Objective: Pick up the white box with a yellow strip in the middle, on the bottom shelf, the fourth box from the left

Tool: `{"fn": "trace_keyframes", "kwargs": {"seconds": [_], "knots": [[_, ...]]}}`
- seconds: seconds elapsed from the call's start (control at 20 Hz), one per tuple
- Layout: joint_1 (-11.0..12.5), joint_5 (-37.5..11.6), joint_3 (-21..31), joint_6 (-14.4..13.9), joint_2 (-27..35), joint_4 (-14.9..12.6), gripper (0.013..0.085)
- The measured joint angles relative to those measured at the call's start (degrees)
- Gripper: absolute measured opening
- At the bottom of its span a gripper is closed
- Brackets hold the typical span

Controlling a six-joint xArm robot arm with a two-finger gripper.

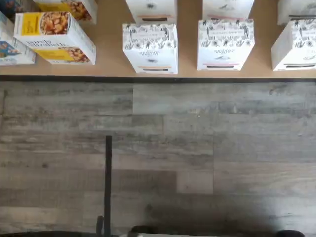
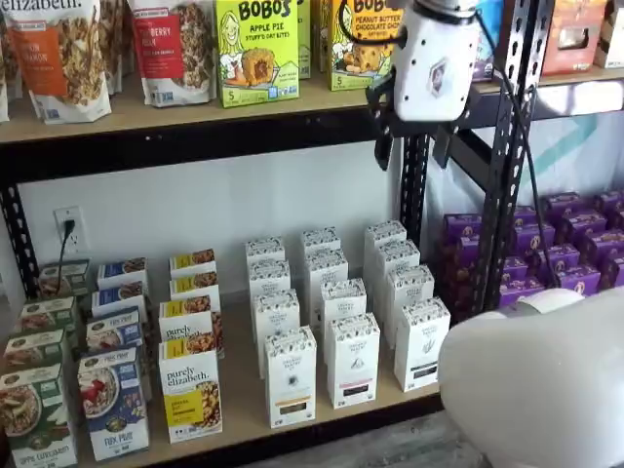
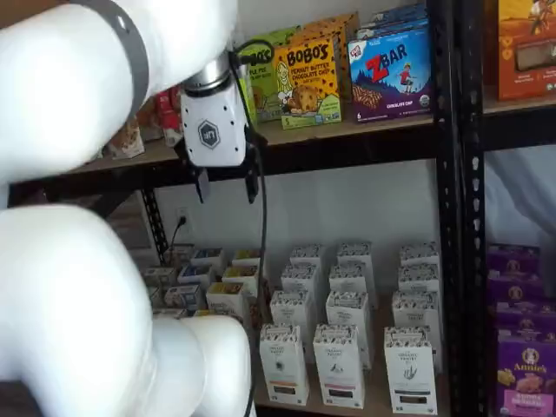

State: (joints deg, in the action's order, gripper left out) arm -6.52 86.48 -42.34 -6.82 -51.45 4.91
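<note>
Floor (image 1: 158, 158) is grey wood-look planks, weathered tone, running along the front of the rack. Back wall (image 2: 195, 210) behind the shelves is plain white, with a white outlet (image 2: 68, 229) at far left, black cord plugged in. Black perforated uprights (image 3: 447, 200) frame the rack. To the right, past the uprights, a pale wall with a teal diagonal stripe (image 2: 565, 141). Lighting is even and soft, no hard shadows.
</note>
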Motion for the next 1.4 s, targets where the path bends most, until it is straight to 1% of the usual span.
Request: {"fn": "trace_keyframes", "kwargs": {"seconds": [0.25,0.5,0.95,1.25,1.35,1.4], "knots": [[-2.41,-4.29,2.67,-2.31,2.09,-2.03,0.085],[-4.05,-9.45,5.03,-3.8,3.78,-2.41,0.085],[-6.41,-15.23,6.81,-6.21,7.16,-3.33,0.085],[-8.04,-21.23,9.51,-7.69,9.79,-3.37,0.085],[-8.5,-22.96,10.29,-8.28,10.74,-3.76,0.085],[-8.85,-23.93,10.66,-8.9,11.65,-4.4,0.085]]}}
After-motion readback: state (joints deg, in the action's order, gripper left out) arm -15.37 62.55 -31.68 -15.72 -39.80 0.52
